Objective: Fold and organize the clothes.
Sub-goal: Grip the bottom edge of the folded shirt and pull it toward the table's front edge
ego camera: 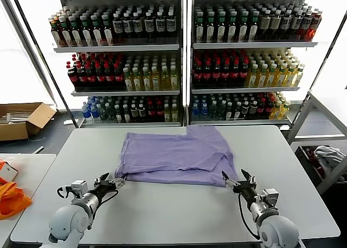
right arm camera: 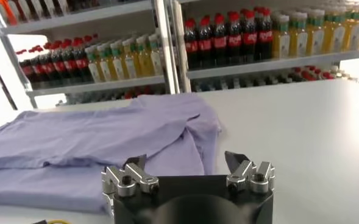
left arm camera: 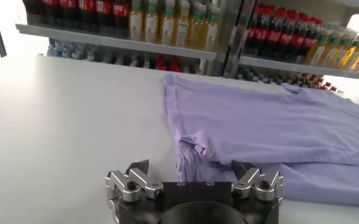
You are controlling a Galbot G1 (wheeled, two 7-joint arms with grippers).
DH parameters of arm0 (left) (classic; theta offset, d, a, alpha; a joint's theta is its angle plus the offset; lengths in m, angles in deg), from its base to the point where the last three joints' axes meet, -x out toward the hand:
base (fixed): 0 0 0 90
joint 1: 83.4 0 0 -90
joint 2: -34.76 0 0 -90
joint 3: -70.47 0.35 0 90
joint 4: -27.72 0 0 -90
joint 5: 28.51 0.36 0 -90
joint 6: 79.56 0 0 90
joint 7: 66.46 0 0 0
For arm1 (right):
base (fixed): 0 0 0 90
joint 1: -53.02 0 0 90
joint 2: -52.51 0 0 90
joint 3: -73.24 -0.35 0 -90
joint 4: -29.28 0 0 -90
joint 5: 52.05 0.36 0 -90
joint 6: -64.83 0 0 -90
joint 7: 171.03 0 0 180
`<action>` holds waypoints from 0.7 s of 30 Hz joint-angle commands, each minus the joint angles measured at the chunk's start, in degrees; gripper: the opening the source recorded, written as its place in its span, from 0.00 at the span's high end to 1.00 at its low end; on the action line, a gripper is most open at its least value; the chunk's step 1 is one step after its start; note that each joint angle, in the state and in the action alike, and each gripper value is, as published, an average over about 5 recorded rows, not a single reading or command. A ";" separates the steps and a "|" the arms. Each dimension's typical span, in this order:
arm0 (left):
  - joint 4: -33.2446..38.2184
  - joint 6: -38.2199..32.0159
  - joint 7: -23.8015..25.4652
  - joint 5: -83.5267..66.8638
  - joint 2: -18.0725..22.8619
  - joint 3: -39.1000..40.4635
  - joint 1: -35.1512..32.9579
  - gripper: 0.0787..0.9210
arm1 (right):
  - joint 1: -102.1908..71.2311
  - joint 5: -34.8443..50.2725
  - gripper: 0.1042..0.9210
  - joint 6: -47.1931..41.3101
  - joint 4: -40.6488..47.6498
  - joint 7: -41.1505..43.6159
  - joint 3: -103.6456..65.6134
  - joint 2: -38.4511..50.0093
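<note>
The lavender T-shirt lies folded on the white table, plain side up, no print showing. My left gripper is open, low over the table just before the shirt's near left corner; in the left wrist view that creased corner lies between the jaws. My right gripper is open at the shirt's near right corner; in the right wrist view the shirt's edge lies just beyond the jaws. Neither gripper holds the cloth.
Shelves of bottles stand behind the table. A cardboard box sits on the floor at the left. Orange fabric lies on a side table at the left. A white-grey cloth lies at the right.
</note>
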 commanded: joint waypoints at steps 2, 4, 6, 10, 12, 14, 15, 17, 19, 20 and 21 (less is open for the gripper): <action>-2.81 0.06 -0.40 -0.84 0.34 0.76 0.53 0.12 | -1.45 -0.45 0.42 -1.80 1.39 -1.83 0.49 -0.64; -3.54 0.05 -0.45 -0.82 0.33 0.94 0.65 0.12 | -1.27 -0.20 0.50 -1.75 1.54 -1.74 0.40 -0.53; -4.11 0.05 -0.39 -0.81 0.31 1.03 0.66 0.12 | -1.18 0.13 0.57 -1.63 1.45 -1.55 0.36 -0.30; -4.11 0.05 0.52 -0.25 0.01 1.21 -0.13 0.20 | -1.08 0.43 0.71 -1.43 1.15 -1.15 0.74 0.36; -3.48 0.05 0.94 0.51 -0.03 1.33 -0.86 0.27 | -0.93 0.58 0.78 -1.43 1.03 -1.07 0.98 0.73; -2.57 0.04 1.19 1.25 0.13 1.40 -1.64 0.35 | -0.77 0.84 0.85 -1.49 0.87 -1.03 1.18 1.09; -2.14 0.04 1.30 1.54 0.23 1.43 -1.96 0.38 | -0.71 0.96 0.89 -1.52 0.78 -1.00 1.26 1.23; -1.53 0.04 1.53 2.26 0.49 1.58 -2.48 0.45 | -0.70 1.09 0.94 -1.52 0.57 -0.85 1.43 1.52; -1.33 0.04 1.94 3.25 0.75 1.79 -2.89 0.51 | -0.78 1.13 0.96 -1.47 0.36 -0.68 1.46 1.69; -1.32 0.04 2.15 3.75 0.90 1.89 -3.09 0.55 | -0.86 1.20 0.97 -1.43 0.19 -0.58 1.40 1.79; -1.29 0.04 2.34 4.16 1.06 1.95 -3.27 0.58 | -1.03 1.35 0.97 -1.38 -0.06 -0.42 1.29 1.95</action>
